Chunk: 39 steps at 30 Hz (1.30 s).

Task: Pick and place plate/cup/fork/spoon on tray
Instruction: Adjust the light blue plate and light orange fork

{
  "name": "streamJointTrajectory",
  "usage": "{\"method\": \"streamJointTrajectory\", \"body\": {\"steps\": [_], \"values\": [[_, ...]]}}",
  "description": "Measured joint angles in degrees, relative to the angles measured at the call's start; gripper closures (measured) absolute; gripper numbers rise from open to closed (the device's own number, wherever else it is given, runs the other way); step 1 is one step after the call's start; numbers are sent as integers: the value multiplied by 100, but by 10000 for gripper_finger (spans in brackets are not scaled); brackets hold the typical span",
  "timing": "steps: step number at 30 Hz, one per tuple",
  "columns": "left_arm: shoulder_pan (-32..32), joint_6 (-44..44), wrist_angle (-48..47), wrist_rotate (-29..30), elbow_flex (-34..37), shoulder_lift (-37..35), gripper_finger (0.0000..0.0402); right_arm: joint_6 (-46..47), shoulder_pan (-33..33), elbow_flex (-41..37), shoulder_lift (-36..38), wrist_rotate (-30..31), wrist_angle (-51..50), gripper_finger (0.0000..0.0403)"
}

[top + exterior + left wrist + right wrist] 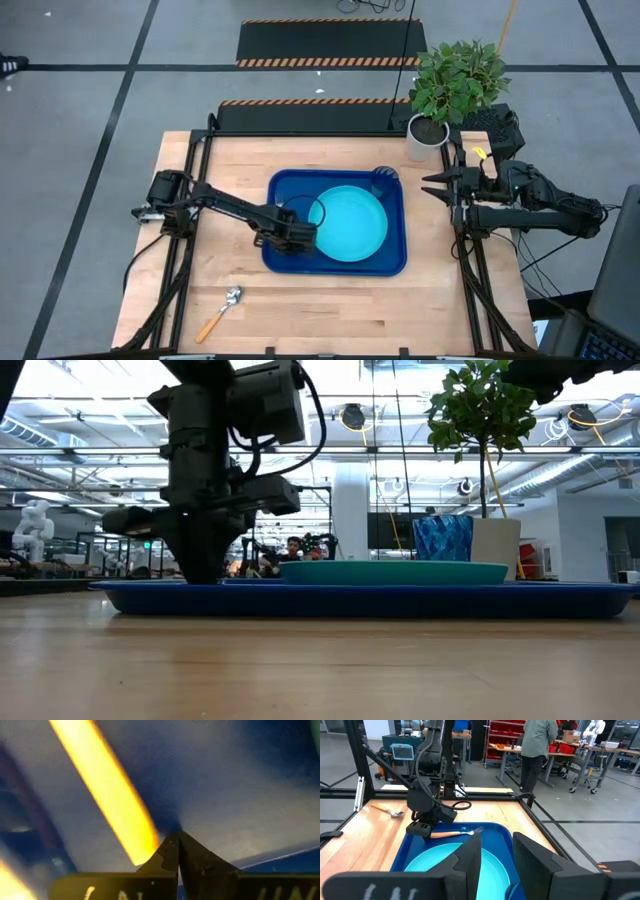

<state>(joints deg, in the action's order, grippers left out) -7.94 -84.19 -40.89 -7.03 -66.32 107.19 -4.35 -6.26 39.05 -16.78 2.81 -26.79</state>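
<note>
The dark blue tray lies mid-table with the turquoise plate flat on its floor and the dark blue cup standing in its far right corner. My left gripper is low over the tray's left part, shut on nothing, beside the orange-handled fork. The fork's tines point toward the tray's far side, past the plate's left. The orange-handled spoon lies on the wood near the table's front left. My right gripper is open and empty at the table's right edge, beside the tray. My left gripper is empty, beside the free end of the fork's orange handle, with the fingers pointing down. The fork lies about level on the tray floor.
A white pot with a green plant stands at the table's far right corner, close to the cup. Bare wood lies in front of the tray and to its left. A person stands in the room beyond the table.
</note>
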Motion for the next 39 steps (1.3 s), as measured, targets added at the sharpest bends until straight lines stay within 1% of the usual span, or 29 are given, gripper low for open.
{"method": "streamJointTrajectory", "body": {"steps": [6, 25, 39], "values": [[4, 0, -250, -33, 8, -2, 400, 1, 0, 0, -2, 0, -6, 296], [4, -41, -262, -72, 10, -30, 400, 2, 0, 0, -2, -7, -8, 296], [4, -35, -470, -260, 12, -32, 400, 1, 0, 0, 0, -9, -6, 296]]}}
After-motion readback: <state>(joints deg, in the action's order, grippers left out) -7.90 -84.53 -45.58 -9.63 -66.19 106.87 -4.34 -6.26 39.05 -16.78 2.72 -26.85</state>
